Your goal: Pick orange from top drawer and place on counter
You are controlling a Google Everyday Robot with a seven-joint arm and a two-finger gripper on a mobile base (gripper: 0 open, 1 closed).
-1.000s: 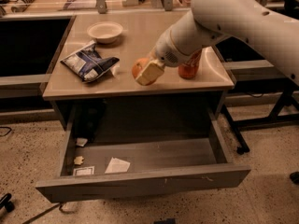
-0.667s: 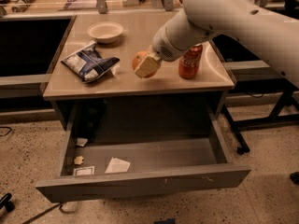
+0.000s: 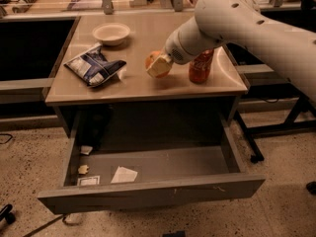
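My gripper point(image 3: 157, 65) is shut on the orange point(image 3: 151, 60), a small round fruit that shows between the pale fingers. It hangs just over the middle of the beige counter point(image 3: 133, 85); whether the orange touches the surface I cannot tell. The white arm reaches in from the upper right. The top drawer point(image 3: 148, 189) stands pulled open below the counter, with paper scraps on its grey floor and no fruit in it.
A red soda can point(image 3: 200, 65) stands just right of the gripper. A dark blue chip bag point(image 3: 95, 66) lies at the counter's left, a white bowl point(image 3: 111, 33) behind it. Scraps point(image 3: 123, 174) lie at the drawer's front left. Black table legs stand at right.
The gripper with the orange has moved a little back and to the right over the counter, away from the front edge and clear of the soda can.
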